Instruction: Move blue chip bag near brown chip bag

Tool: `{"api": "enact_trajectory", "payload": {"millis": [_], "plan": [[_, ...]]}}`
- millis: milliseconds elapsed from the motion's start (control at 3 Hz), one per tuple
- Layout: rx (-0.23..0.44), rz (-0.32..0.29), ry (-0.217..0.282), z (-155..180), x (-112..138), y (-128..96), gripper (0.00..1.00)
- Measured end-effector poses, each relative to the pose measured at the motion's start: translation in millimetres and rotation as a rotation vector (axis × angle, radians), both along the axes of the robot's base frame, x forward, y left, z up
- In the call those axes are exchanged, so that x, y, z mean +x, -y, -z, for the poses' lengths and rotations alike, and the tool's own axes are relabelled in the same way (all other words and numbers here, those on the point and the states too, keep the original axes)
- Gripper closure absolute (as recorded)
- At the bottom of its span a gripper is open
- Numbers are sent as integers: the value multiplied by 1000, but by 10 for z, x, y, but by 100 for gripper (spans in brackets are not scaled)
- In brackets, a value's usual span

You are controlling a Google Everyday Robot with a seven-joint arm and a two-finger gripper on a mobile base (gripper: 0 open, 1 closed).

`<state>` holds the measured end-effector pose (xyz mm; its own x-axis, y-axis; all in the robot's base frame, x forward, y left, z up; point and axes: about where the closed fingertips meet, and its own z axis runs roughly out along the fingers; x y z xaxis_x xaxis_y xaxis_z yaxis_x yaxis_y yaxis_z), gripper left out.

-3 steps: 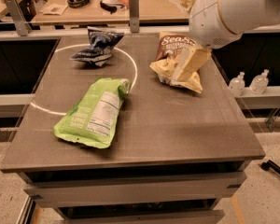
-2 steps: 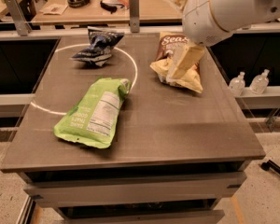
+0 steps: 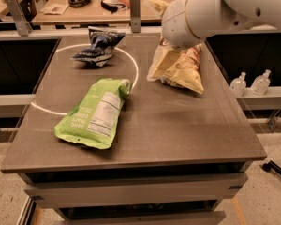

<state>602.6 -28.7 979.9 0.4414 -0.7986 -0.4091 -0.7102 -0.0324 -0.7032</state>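
Green pouch (image 3: 93, 114): lies flat at the front left of the table (image 3: 178, 135), label up.
Blue chip bag (image 3: 97, 46): crumpled at the far left, on the white circle's (image 3: 136, 74) far arc, well apart from the brown bag.
My gripper (image 3: 158, 7): over the far edge, just above the brown bag's top; spread open.
Brown chip bag (image 3: 178, 68): far right, top hidden under my arm (image 3: 206, 13).
Two bottles (image 3: 250, 82): on a ledge right of the table.

On table (image 3: 178, 125): blue chip bag (image 3: 98, 48) back left, brown chip bag (image 3: 178, 68) back right, well apart; pouch (image 3: 96, 115) front left; gripper (image 3: 157, 6) in the air above brown chip bag's left side.
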Motion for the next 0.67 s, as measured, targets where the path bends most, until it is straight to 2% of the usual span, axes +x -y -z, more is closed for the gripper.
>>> {"api": "enact_trajectory", "payload": {"millis": [333,667], "plan": [[43,-82,43,83,267,-243,0],[35,-123,37,141,553,-397,0]]}}
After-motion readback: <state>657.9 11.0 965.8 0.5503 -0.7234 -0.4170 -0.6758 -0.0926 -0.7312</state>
